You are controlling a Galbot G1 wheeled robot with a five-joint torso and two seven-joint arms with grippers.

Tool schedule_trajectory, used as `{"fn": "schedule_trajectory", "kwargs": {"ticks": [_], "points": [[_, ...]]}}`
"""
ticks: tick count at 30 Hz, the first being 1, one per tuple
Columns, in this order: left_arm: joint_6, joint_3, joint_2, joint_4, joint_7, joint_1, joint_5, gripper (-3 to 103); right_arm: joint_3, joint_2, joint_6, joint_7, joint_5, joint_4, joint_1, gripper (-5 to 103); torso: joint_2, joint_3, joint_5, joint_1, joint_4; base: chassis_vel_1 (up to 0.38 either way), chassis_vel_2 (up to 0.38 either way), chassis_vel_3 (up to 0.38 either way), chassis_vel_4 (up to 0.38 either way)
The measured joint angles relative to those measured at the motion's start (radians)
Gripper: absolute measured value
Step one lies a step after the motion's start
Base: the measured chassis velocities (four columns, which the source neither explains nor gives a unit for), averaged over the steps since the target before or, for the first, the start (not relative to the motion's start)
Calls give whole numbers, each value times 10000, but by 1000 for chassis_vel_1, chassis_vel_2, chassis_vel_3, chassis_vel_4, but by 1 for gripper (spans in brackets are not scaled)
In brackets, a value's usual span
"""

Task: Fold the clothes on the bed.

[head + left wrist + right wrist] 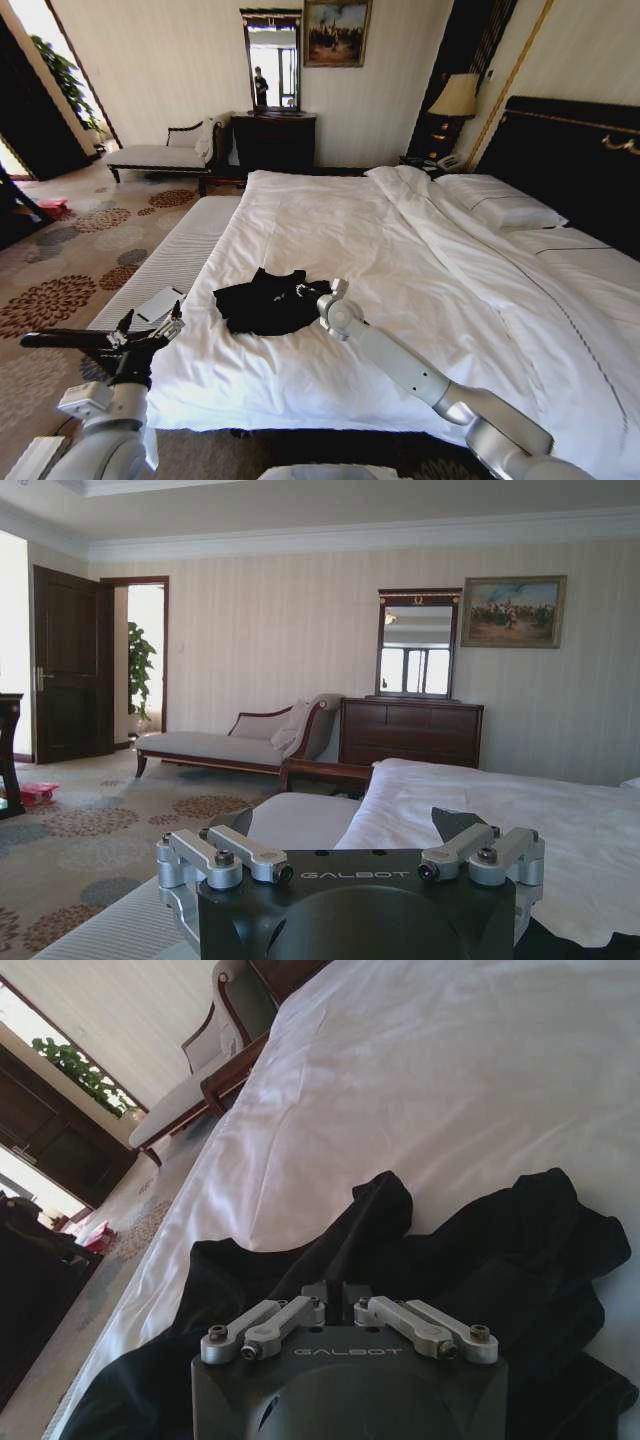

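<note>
Black T-shirt [268,302] lies bunched & rumpled, soft matte folds, near the foot-side edge of the bed [420,260], on smooth white sheets w/ faint creases. Right gripper [327,293] is down at the shirt's edge; in right wrist view its fingers [318,1303] are pinched together in the black cloth, grasping it. Left gripper [150,325] hovers off the bed's side over the patterned carpet [60,270], metal fingers [225,855] spread apart, holding nothing. "GALBOT" printed on both black gripper bodies.
</note>
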Motion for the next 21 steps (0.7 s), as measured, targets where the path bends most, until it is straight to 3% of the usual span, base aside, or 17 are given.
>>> {"fn": "schedule_trajectory", "kwargs": {"ticks": [2, 16, 21], "points": [[0, 6, 32, 31, 0, -41, -13, 100, 0, -93, 0, -4, 0, 91, -7, 2, 0, 0, 0, 0, 0, 0, 0, 0, 0], [29, 33, 175, 88, -41, -234, -273, 100, 125, -256, 129, -335, -314, 566, -128, 0, -1, 0, 0, 0, 2, 0, 0, 0, 0], [466, 34, 781, 264, -409, -916, -1199, 100, 696, -741, 421, -544, -625, 1113, -141, 0, 0, 0, 0, 0, 0, 0, 0, 0, 0]]}}
